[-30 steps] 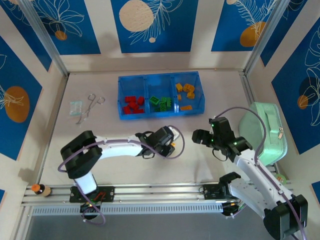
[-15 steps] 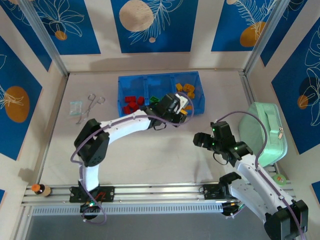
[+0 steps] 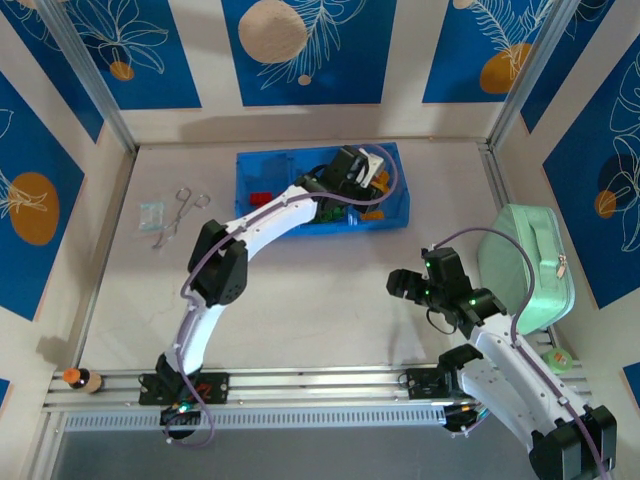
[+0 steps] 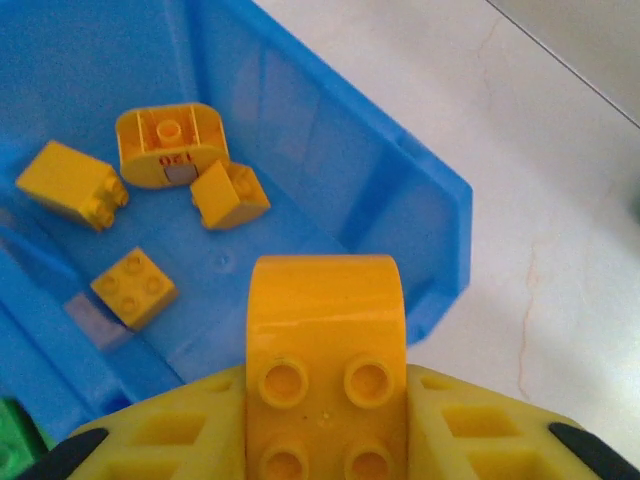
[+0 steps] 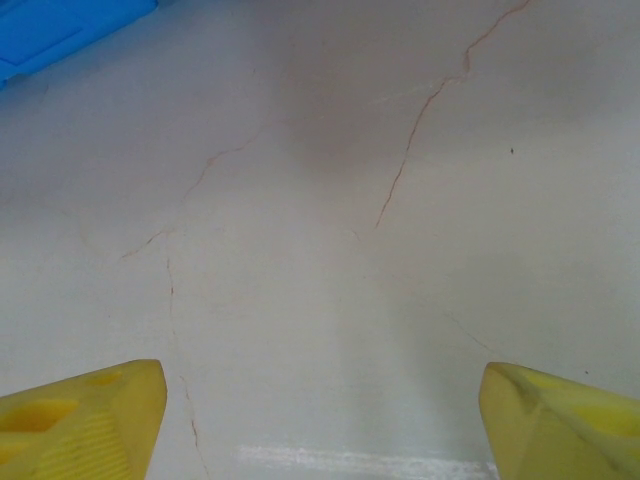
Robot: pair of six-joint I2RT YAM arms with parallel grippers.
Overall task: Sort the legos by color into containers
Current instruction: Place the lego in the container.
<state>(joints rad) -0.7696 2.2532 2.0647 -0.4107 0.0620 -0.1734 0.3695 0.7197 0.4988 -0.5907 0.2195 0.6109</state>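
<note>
My left gripper (image 3: pixel 362 176) hangs over the right compartment of the blue tray (image 3: pixel 243 190), shut on a yellow arched lego (image 4: pixel 325 330) that sticks out past the fingertips (image 4: pixel 200 430). Below it in that compartment (image 4: pixel 380 190) lie several yellow legos: a rounded piece (image 4: pixel 170 145) and square bricks (image 4: pixel 70 182), (image 4: pixel 228 195), (image 4: pixel 134 287). A red lego (image 3: pixel 262 198) shows in the left compartment, and green ones (image 3: pixel 328 213) in the middle are partly hidden by the arm. My right gripper (image 3: pixel 402 283) stands open over bare table (image 5: pixel 320 420), nothing between its fingers.
A mint-green zippered case (image 3: pixel 525 265) sits at the right edge beside the right arm. Metal forceps (image 3: pixel 182 210) and a small clear packet (image 3: pixel 152 215) lie left of the tray. A small bottle (image 3: pixel 80 379) stands at the near left rail.
My left arm has swung from the table in front of the tray up and over its right compartment, carrying the yellow lego. The right gripper drew back slightly toward its base.
</note>
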